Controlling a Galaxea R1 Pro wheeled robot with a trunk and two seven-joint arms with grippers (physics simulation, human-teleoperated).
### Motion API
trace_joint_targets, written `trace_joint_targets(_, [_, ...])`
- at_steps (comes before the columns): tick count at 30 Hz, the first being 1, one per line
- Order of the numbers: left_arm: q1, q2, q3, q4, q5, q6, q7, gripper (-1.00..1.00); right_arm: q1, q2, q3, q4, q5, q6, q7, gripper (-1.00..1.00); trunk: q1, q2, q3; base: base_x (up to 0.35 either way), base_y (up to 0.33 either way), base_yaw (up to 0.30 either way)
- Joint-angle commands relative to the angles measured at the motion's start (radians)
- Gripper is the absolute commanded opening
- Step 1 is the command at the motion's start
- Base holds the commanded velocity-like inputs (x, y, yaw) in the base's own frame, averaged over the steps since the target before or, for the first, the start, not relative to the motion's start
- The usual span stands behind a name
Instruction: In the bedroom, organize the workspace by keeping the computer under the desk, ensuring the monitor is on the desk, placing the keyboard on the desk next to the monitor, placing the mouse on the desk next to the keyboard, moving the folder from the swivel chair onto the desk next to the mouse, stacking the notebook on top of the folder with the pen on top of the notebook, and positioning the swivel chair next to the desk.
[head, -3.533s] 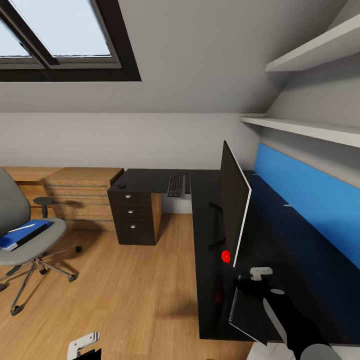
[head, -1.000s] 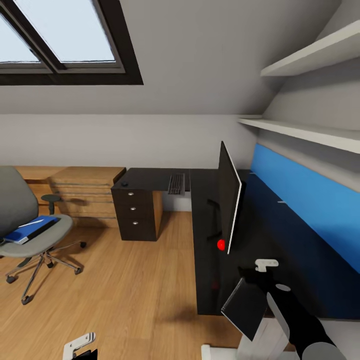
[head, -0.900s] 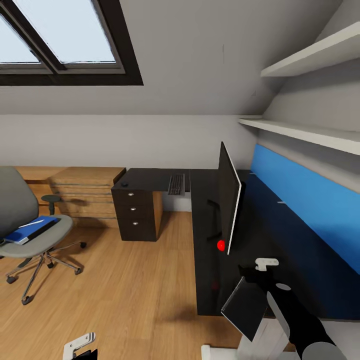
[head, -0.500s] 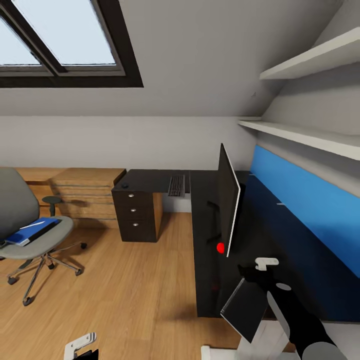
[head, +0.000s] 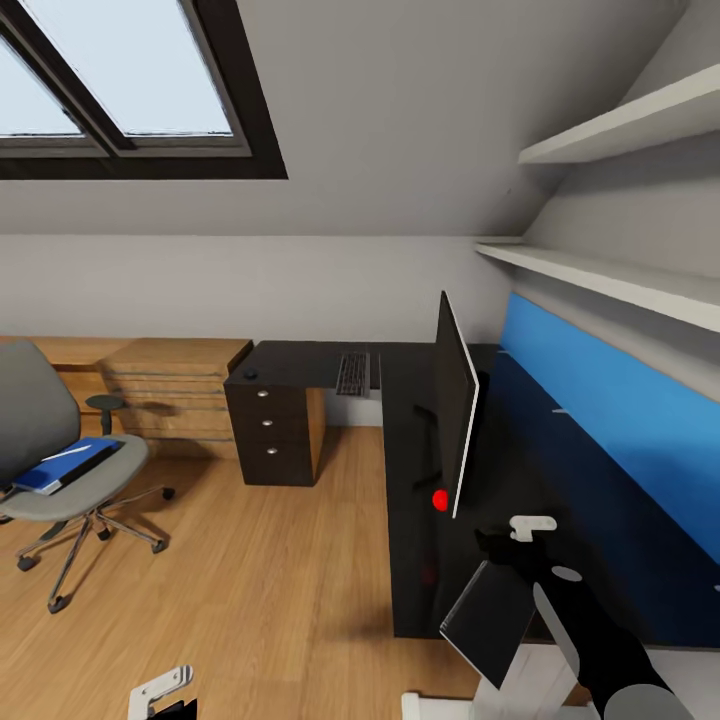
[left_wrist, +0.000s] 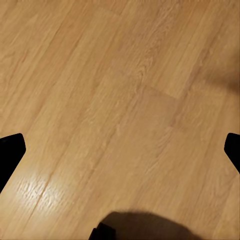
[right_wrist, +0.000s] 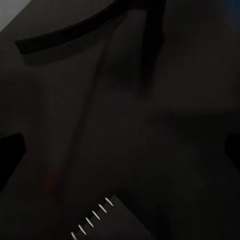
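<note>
My right gripper (head: 500, 550) hangs over the near end of the black desk (head: 420, 560), open, with the dark spiral notebook (head: 490, 615) not between its fingers. The notebook tilts down past the desk's end, and its wire spine (right_wrist: 92, 220) shows in the right wrist view. The monitor (head: 455, 420) stands edge-on on the desk. The keyboard (head: 352, 373) and the small black mouse (head: 250, 374) lie on the far wing. At left, the swivel chair (head: 40, 410) carries the blue folder (head: 55, 472) with the white pen (head: 72, 452) on it. My left gripper (head: 165, 690) is open over the floor. The computer is out of view.
A light wooden drawer unit (head: 170, 385) stands against the far wall beside the desk's black drawers (head: 265, 430). Wooden floor (left_wrist: 120, 100) spreads between the chair and the desk. White shelves (head: 600, 275) jut out above the desk's blue back panel (head: 600, 400).
The view has pulled back from the desk since the oldest frame. The notebook has come along with my right gripper, past the desk's near end. Little has changed in the last second.
</note>
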Motion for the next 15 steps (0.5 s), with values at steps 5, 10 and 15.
trace_joint_targets(5, [0.000, 0.000, -0.001, -0.002, 0.011, 0.005, 0.002, 1.00, 0.000, 0.000, -0.001, -0.001, -0.010, 0.006, 0.003, 1.00, 0.000, -0.001, -0.001, 0.000, 0.000, 0.000])
trace_joint_targets(10, [0.000, 0.000, 0.000, -0.001, 0.011, 0.004, 0.002, 1.00, 0.000, 0.000, -0.001, -0.001, -0.011, 0.006, 0.003, 1.00, 0.000, -0.001, -0.001, 0.000, 0.000, 0.000])
trace_joint_targets(15, [0.000, 0.000, -0.001, 0.013, 0.011, 0.004, 0.004, 1.00, 0.000, 0.000, -0.001, -0.001, -0.011, 0.007, 0.003, 1.00, 0.000, -0.001, -0.001, -0.081, 0.000, 0.000])
